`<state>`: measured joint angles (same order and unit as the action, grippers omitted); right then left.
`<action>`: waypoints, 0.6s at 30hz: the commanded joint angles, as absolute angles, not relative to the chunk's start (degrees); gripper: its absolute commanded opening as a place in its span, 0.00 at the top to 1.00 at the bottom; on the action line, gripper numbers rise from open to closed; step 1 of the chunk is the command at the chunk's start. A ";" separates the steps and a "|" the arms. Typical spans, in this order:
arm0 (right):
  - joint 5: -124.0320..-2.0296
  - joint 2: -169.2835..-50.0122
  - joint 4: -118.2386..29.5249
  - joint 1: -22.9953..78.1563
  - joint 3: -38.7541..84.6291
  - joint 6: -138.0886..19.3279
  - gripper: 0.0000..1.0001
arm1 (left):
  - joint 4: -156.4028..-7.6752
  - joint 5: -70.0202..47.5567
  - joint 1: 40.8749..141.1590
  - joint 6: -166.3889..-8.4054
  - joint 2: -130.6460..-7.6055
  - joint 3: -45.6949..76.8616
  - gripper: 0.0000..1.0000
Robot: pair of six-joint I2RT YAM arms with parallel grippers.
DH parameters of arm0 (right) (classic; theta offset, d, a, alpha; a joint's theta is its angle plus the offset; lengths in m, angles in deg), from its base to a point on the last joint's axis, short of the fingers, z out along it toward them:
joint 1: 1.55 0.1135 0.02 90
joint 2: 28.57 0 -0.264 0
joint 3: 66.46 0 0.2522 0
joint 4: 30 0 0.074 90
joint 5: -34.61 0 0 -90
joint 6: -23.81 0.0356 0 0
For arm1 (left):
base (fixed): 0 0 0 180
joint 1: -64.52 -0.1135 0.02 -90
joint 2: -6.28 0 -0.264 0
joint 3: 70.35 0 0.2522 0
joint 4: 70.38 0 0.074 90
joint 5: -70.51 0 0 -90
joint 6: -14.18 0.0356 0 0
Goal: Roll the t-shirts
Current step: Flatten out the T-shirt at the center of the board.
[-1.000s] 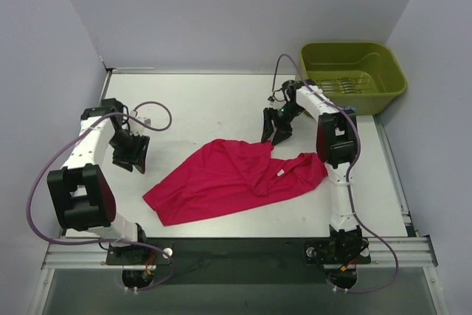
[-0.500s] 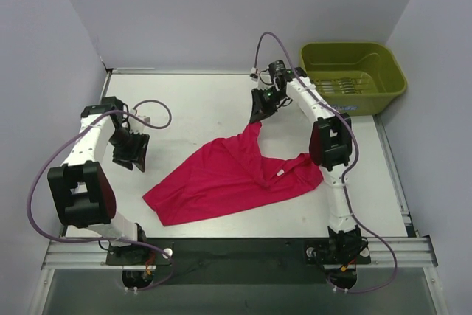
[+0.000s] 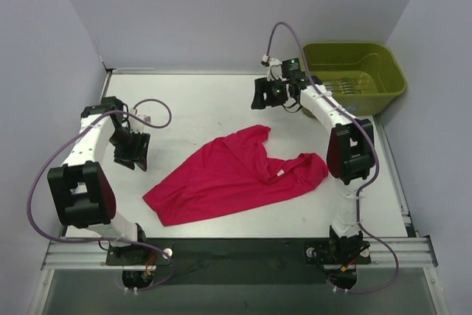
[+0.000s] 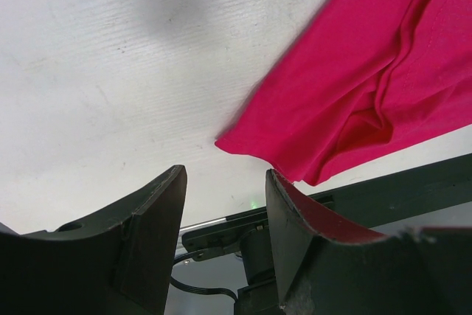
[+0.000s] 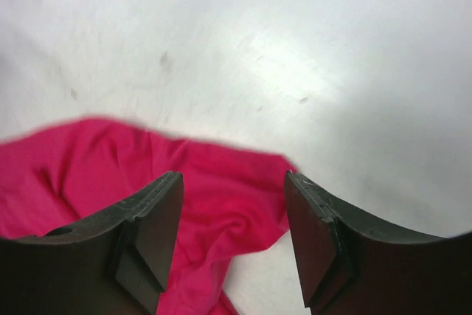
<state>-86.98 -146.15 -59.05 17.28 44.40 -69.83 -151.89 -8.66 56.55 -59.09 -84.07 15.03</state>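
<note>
The magenta-red soft fabric t-shirt (image 3: 236, 175) lies rumpled on the white worktop (image 3: 199, 101), between my two arms. It slants from a low corner near my left base up to a peaked fold at the far side. Its small white neck label (image 3: 281, 173) shows towards the right.

My right hand (image 3: 259, 97) hovers above the bare worktop just beyond that peak. Its fingers are spread and there is nothing between them. My left hand (image 3: 133, 154) waits beside the shirt's left edge, clear of the cloth, also spread and empty.

As I judge it, the shirt is not yet flat enough to roll, so the step in hand is spreading it. To do that well I should:
- pinch a single layer at an outer edge, not a bunch of folds;
- take the opposite edge with my other hand;
- draw the two apart low over the worktop so the creases pull out;
- start the roll only once the body lies smooth, keeping both ends level so the roll stays even.

The olive-green rectangular plastic tub (image 3: 391, 64) stands at the far right corner, well apart from the shirt. No cloth is in it. I see dark lines on its floor, perhaps moulded ridges, but I cannot tell from here.
</note>
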 commanded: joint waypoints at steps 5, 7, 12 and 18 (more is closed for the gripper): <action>-81.06 -151.44 -64.22 9.09 47.94 -39.14 0.45 | -151.29 -7.10 56.61 -59.56 -83.54 16.36 0.43; -81.40 -151.96 -65.03 8.48 45.84 -36.15 0.46 | -151.29 -7.19 56.61 -59.56 -84.07 16.54 0.42; -82.64 -152.93 -65.21 8.56 44.51 -32.62 0.56 | -151.55 -7.89 56.61 -59.56 -84.68 16.98 0.42; -76.07 -154.86 -69.07 10.14 47.58 -33.41 0.60 | -151.91 -8.16 56.78 -59.38 -84.95 16.98 0.42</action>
<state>-81.26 -152.97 -63.27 9.76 45.34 -35.93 -151.91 -8.34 56.57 -59.13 -84.66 15.03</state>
